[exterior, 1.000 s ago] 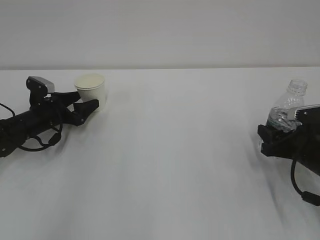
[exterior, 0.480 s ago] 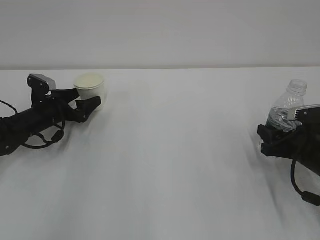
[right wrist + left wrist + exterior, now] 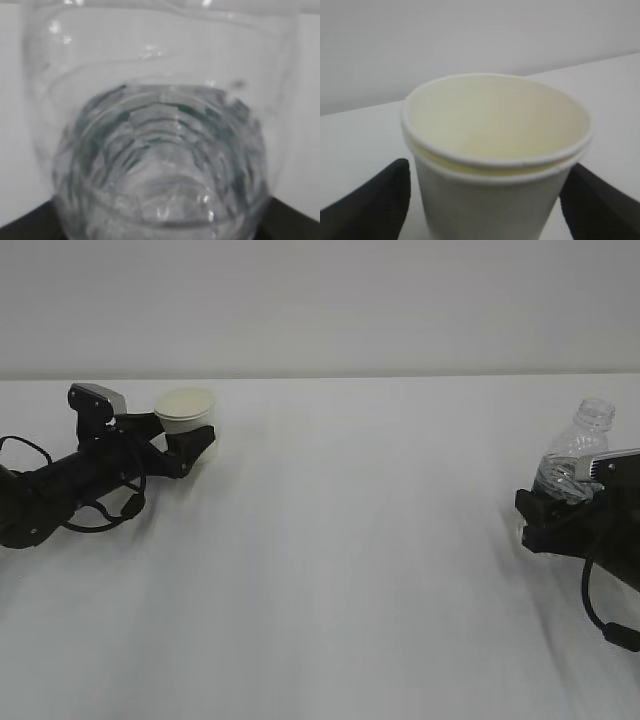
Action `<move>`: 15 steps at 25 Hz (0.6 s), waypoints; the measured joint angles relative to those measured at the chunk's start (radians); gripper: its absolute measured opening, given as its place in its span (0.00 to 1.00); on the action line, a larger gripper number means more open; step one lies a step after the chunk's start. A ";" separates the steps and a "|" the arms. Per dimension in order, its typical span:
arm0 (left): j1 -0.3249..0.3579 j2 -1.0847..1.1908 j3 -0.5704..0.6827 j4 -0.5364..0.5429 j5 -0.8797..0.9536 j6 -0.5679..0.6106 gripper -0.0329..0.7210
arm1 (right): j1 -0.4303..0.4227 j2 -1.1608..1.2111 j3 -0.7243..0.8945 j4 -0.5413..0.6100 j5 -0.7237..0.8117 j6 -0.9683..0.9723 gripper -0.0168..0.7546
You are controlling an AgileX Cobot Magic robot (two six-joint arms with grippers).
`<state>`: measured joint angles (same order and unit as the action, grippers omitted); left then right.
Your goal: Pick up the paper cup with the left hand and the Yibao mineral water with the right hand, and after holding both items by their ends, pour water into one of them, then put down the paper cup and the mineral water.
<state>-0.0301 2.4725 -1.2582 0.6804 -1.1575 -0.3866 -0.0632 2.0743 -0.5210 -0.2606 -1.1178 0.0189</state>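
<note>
— White table (image 3: 330, 570), blank wall. At the left, the left hand (image 3: 196, 447) has its fingers wide around the paper cup (image 3: 187, 420), which looks empty.

— And the right hand (image 3: 560, 502) clasps the Yibao mineral water (image 3: 575, 450), uncapped, some water inside. Lifting and pouring remain, I'd say.

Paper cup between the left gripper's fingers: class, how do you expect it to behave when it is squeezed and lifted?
The cup looks thin-walled and empty, so it is probably very light and may crumple under a firm squeeze. Its rolled rim should stiffen the top somewhat. It tapers downward, so it seems unlikely to slip down between the fingers.
</note>
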 joint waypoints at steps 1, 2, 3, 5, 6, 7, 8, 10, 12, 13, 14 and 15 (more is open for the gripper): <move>0.000 0.000 0.000 -0.013 0.000 0.002 0.96 | 0.000 0.000 0.000 0.000 0.000 0.000 0.60; 0.000 0.000 0.000 -0.025 0.000 0.006 0.96 | 0.000 0.000 0.000 0.000 0.000 0.000 0.60; 0.000 0.002 0.000 -0.039 0.000 0.008 0.96 | 0.000 0.000 0.000 0.000 0.000 0.000 0.60; 0.000 0.008 -0.002 -0.057 0.000 0.010 0.96 | 0.000 0.000 0.000 0.000 0.000 0.000 0.60; 0.000 0.009 -0.002 -0.059 0.000 0.010 0.96 | 0.000 0.000 0.000 0.000 0.000 0.000 0.60; 0.000 0.009 -0.002 -0.061 0.002 0.012 0.96 | 0.000 0.000 0.000 0.000 0.000 0.000 0.60; 0.000 0.009 -0.002 -0.061 0.002 0.012 0.96 | 0.000 0.000 0.000 0.000 0.000 0.000 0.60; -0.002 0.009 -0.002 -0.075 0.002 0.015 0.96 | 0.000 0.000 0.000 0.000 0.000 0.000 0.60; -0.010 0.009 -0.004 -0.087 0.002 0.019 0.96 | 0.000 0.000 0.000 0.000 0.000 0.000 0.60; -0.014 0.010 -0.006 -0.087 0.002 0.021 0.96 | 0.000 0.000 0.000 0.000 0.000 0.000 0.60; -0.019 0.011 -0.014 -0.091 0.002 0.023 0.95 | 0.000 0.000 0.000 0.000 0.000 0.000 0.60; -0.024 0.014 -0.023 -0.093 0.002 0.023 0.95 | 0.000 0.000 0.000 -0.001 0.000 0.000 0.60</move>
<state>-0.0539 2.4863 -1.2808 0.5876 -1.1553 -0.3634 -0.0632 2.0743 -0.5210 -0.2620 -1.1178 0.0189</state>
